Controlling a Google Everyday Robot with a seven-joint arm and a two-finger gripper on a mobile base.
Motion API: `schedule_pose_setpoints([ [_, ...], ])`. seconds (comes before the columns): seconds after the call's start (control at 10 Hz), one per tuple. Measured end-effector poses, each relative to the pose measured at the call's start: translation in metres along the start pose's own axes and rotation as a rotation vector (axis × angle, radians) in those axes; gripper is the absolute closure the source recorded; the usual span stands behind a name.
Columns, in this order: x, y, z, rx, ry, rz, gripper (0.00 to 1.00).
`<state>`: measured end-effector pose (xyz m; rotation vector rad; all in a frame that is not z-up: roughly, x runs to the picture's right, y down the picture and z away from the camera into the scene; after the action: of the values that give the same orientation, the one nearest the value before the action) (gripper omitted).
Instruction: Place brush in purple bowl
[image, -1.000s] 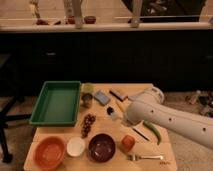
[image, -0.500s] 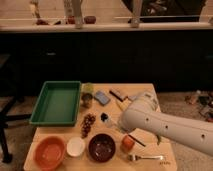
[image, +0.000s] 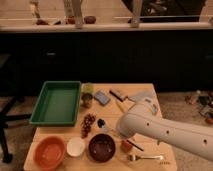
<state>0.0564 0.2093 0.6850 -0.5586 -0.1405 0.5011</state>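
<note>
The gripper (image: 134, 99) sits closed above the front right of the table (image: 57, 132), right at the end of the brush (image: 117, 94), which is slanted there. Whether the jaws pinch the handle or merely meet beside it I cannot tell (the white arm (image: 165, 132) folds across the middle and crowds that spot). The purple bowl (image: 101, 147) stands at the front edge, just beside the white bowl (image: 76, 146) and close to the brush, probably set low and open-mouthed for an easy drop. The surface is pale wood. Behind it stand dark cabinets (image: 100, 55) under a brightly lit counter.
</note>
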Motion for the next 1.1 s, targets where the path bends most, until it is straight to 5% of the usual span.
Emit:
schedule_pose_setpoints([
  [0.6,-0.002,-0.001,0.004,0.023,0.012,0.051,1.0],
  [1.1,-0.014,0.025,0.01,0.052,0.028,0.099,1.0],
])
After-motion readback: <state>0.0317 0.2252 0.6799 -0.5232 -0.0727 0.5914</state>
